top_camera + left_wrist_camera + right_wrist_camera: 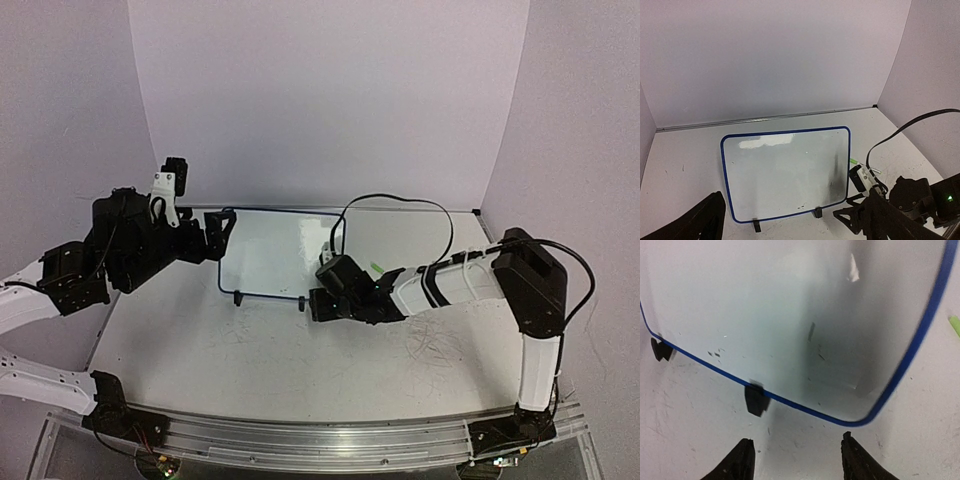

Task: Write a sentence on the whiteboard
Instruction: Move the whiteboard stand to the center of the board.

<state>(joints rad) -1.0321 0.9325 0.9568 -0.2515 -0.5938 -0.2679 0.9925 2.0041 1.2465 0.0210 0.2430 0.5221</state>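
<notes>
The whiteboard (pixel 275 255) stands on two black feet in mid-table and has a thin blue rim. Its face (pixel 785 170) is blank apart from grey smudges, and no green sentence shows on it. My left gripper (pixel 222 238) is open and empty at the board's left edge. Its fingers sit wide apart at the bottom of the left wrist view (pixel 795 227). My right gripper (pixel 318 303) is open and empty, low over the table just in front of the board's near right corner (pixel 855 417). Its fingertips (pixel 742 452) are off the rim.
A green pen (pixel 854 161) lies on the table right of the board, partly hidden by my right wrist; it also shows in the top view (pixel 377 266) and the right wrist view (pixel 954 325). A black cable (pixel 400 203) arcs over the back right. Purple walls close in the table.
</notes>
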